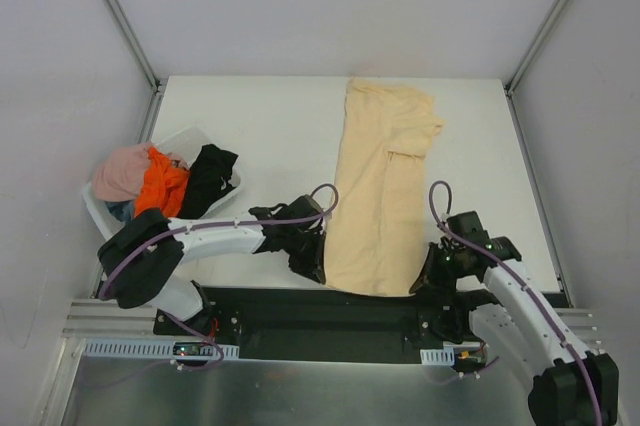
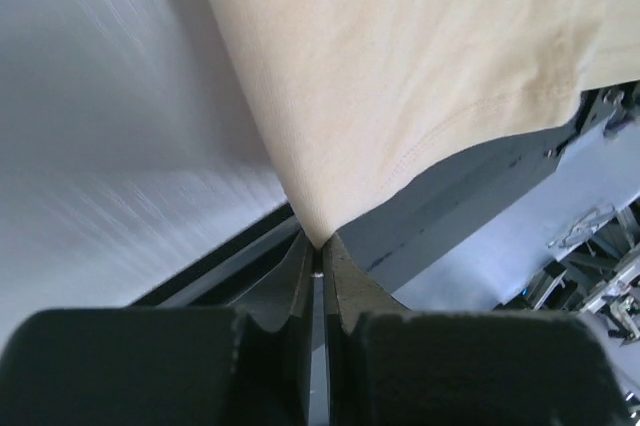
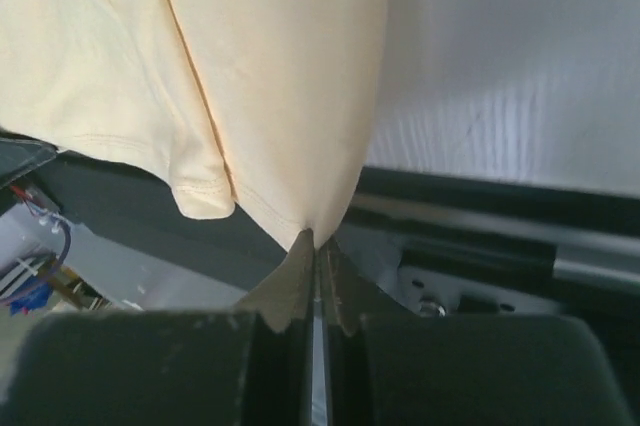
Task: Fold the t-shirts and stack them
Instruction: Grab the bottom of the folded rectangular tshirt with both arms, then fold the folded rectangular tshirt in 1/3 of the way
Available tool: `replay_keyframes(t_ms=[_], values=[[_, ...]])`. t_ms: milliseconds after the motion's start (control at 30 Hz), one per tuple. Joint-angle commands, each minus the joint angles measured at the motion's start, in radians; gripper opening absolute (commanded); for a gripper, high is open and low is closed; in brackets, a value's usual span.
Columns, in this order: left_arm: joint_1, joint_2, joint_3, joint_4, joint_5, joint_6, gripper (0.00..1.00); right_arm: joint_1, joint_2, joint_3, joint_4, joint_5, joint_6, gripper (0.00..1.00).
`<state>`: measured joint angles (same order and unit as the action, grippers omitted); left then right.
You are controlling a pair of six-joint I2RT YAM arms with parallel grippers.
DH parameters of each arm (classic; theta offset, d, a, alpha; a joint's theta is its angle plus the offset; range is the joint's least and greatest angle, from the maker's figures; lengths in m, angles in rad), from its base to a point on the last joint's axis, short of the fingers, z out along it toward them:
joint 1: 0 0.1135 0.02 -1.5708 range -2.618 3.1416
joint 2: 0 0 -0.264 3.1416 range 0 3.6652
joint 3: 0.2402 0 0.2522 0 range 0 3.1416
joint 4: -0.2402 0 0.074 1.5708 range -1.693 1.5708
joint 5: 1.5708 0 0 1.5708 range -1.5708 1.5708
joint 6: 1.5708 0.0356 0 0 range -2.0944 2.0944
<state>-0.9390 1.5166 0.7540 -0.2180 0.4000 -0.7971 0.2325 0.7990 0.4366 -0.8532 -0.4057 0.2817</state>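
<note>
**A:** What did the wrist cameras catch down at the near edge?

**B:** The left gripper (image 2: 318,249) had its jaws clamped together on a near hem corner of the pale yellow t-shirt (image 2: 400,76). The cloth rose out of the tips in a taut point. The right gripper (image 3: 314,244) was pinched on the opposite near corner in the same way. In that view a second layer, with a stitched hem, hung just beside the pinch.

**A:** Could you see that from above?

**B:** No, from there the fingers were only dark shapes at either side of the hem, so the grip itself was not readable. The top camera gave the layout instead.

**A:** Meaning?

**B:** The shirt lay as a long, narrow strip on the white table (image 1: 260,126). It ran from the near edge, right of centre, up to the far edge, with a sleeve folded in near the far end.

**A:** And the others?

**B:** Only the top view showed them. A white basket (image 1: 187,137) stood at the left edge, well apart from the strip. It held the pink t-shirt (image 1: 120,171), the orange t-shirt (image 1: 162,186) and the black t-shirt (image 1: 208,181), crumpled side by side, with the black one draped over the rim toward the table's middle.
</note>
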Motion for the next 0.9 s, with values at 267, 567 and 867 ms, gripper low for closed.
replay_keyframes(t_ms=[267, 567, 867], values=[[-0.044, -0.285, -0.114, -0.017, 0.117, -0.082, 0.0, 0.099, -0.432, -0.05, -0.319, -0.16, 0.315, 0.01], [0.014, -0.227, 0.028, -0.023, 0.086, 0.041, 0.0, 0.097, -0.157, 0.23, -0.248, 0.088, 0.146, 0.01], [0.172, -0.07, 0.26, -0.032, 0.069, 0.163, 0.0, 0.031, 0.116, 0.46, -0.15, 0.203, 0.016, 0.01]])
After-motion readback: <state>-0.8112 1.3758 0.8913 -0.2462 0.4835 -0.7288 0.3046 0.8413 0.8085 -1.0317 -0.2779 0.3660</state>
